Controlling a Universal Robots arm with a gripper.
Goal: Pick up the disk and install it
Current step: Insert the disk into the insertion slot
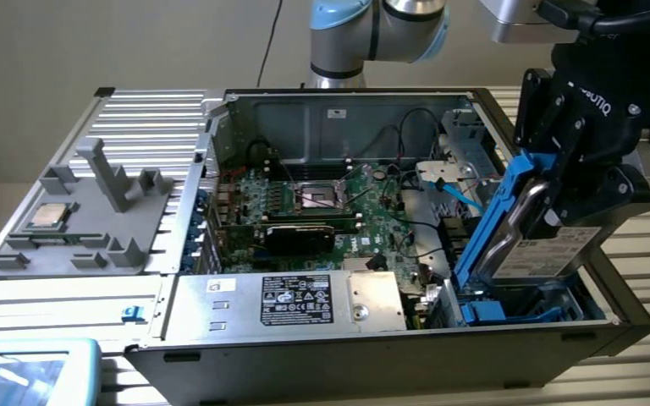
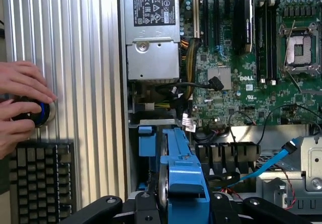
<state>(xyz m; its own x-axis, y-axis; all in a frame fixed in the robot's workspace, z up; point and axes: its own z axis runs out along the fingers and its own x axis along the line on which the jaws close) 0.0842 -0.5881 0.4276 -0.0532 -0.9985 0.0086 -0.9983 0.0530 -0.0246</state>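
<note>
- The disk (image 1: 542, 247) is off the table, standing on edge and tilted. Its lower end is just above the bay (image 1: 517, 311) in the corner of the case (image 1: 359, 359) at the exterior view's right. I judge that tilt suits a slot entered end first from above.
- Its blue carrier (image 1: 493, 222) frames it. In the wrist view the same carrier (image 2: 183, 181) runs straight out from the gripper toward the blue bay parts, so the two look roughly lined up.
- The gripper (image 1: 560, 199) is clamped across the disk, with a finger on each flat face. A hold high on the body leaves the lower end free to enter the bay.
- It is picked up but not seated; most of its length stands above the case rim.
- A blue cable (image 1: 460, 193) hangs just beside the carrier and may snag.
- The board (image 1: 337, 211) and power supply (image 1: 291, 300) lie apart from the disk.
- A chip (image 1: 48, 216) rests on a grey tray (image 1: 77, 249) outside the case, well apart.
- A person's hand (image 2: 20, 105) rests on a knob (image 2: 36, 112) near a keyboard (image 2: 40, 183), probably guiding the arm.
</note>
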